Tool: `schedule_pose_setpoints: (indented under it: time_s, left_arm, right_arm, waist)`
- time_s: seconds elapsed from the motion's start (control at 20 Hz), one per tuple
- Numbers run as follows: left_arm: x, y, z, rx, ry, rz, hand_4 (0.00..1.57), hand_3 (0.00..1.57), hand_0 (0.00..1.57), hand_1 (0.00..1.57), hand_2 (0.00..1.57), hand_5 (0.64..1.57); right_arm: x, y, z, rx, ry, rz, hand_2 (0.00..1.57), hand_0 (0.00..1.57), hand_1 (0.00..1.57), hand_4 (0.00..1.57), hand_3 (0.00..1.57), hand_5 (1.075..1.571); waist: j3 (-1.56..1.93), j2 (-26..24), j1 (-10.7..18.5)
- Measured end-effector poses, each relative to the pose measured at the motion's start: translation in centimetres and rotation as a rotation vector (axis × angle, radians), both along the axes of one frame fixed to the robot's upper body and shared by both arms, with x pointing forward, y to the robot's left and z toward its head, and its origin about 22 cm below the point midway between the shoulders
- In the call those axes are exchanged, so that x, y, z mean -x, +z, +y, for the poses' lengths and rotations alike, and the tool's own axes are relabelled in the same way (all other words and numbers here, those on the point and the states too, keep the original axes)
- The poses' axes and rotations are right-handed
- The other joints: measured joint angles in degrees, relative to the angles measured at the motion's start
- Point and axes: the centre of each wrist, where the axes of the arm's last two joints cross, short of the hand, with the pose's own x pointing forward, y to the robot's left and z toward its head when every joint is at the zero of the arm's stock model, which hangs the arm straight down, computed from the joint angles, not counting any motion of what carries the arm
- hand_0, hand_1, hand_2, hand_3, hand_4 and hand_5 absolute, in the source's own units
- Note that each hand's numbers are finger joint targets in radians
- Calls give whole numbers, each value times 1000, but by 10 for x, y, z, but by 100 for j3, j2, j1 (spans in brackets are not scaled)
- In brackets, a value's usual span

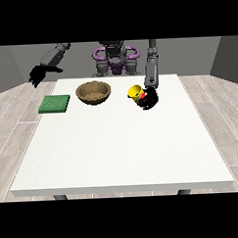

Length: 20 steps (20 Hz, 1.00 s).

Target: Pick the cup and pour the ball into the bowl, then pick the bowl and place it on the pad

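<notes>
I see the fingers of the hand at the view's right (149,99) curled round the tilted yellow cup (135,92), right of the brown wooden bowl (94,91). The other hand (39,74) hangs beyond the white tabletop (120,150), holding nothing, above the green square pad (54,103); I can't tell how its fingers lie.

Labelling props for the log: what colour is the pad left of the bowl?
Green; the pad shows best in the front view.

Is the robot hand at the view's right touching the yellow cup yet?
Touching. In the front view the robot hand overlaps the tilted yellow cup with no white table between them.
</notes>
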Motion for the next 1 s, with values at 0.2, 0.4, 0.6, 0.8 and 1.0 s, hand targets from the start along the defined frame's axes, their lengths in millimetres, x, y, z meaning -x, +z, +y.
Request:
schedule_pose_setpoints:
  time_s: [0.2, 0.4, 0.6, 0.8, 1.0]
  left_arm:
    - [0, -6, -8, -63, 31, 45, 975, 1571, 1339, 1339, 1571, 1530]
    - [-4, -1, -31, -176, 24, 122, 1023, 1571, 1388, 1388, 1571, 1536]
    - [-6, 5, -57, -283, -18, 199, 1113, 1571, 1395, 1395, 1571, 1567]
    - [-7, 12, -89, -395, -45, 250, 1143, 1571, 1375, 1375, 1571, 1567]
    - [-3, 13, -113, -468, -43, 269, 1142, 1571, 1365, 1365, 1571, 1566]
  right_arm:
    - [5, -3, -23, 2, -27, 50, 0, 0, 0, 0, 0, 1557]
    - [12, -30, -35, 0, -75, 169, 78, 0, 0, 0, 0, 1560]
    - [25, -51, -56, -11, -135, 277, 136, 0, 0, 0, 0, 1560]
    - [46, -76, -70, -21, -188, 341, 0, 0, 0, 0, 0, 1557]
    - [54, -91, -71, -26, -207, 369, 190, 0, 0, 0, 0, 1555]
  waist:
    - [-11, -277, 56]
    - [-13, -966, 338]
    - [-13, -1618, 700]
    - [-15, -2014, 1027]
    - [-20, -2189, 1168]
